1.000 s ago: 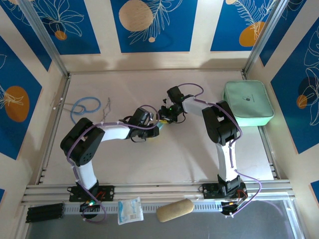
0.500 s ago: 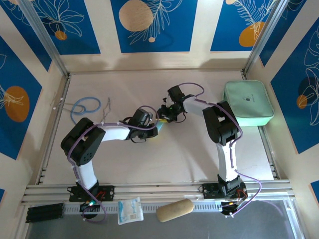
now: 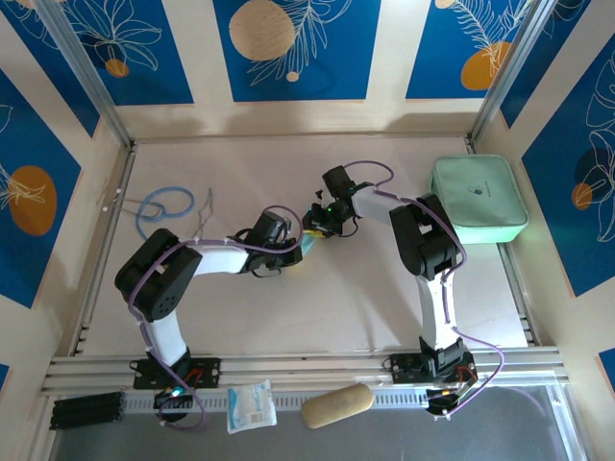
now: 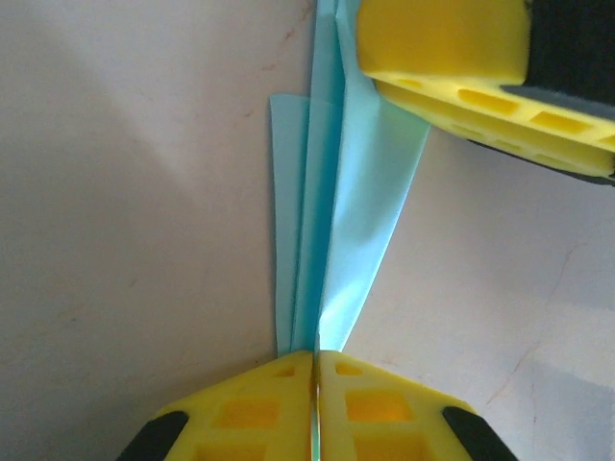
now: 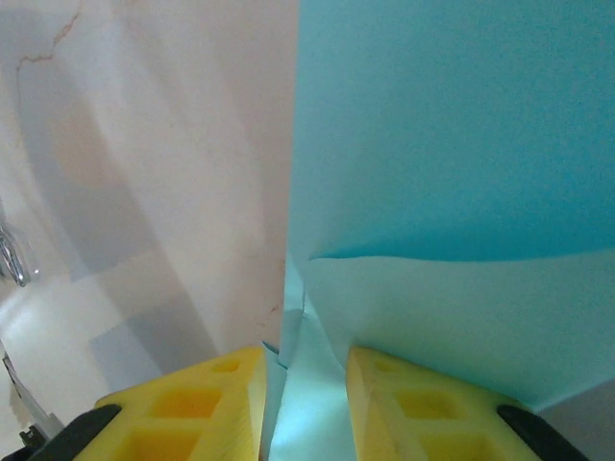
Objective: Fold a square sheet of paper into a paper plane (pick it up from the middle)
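L wrist: L hand (image 4: 315,370) pinches paper plane (image 4: 332,221) | top: mint case (image 3: 478,200)

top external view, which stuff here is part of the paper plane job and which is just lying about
In the job:
- light-blue folded paper, held at one end
- left end effector, shut on it
- right end effector, part open over it

Lying about:
- mint-green zip case
- blue cable loop
- white snack packet
- tan roll

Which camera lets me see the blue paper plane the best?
The left wrist view: the paper plane shows its long folded layers, pinched by the left claw. The right wrist view shows blue paper up close. From the top view, just a sliver peeks between the arms.
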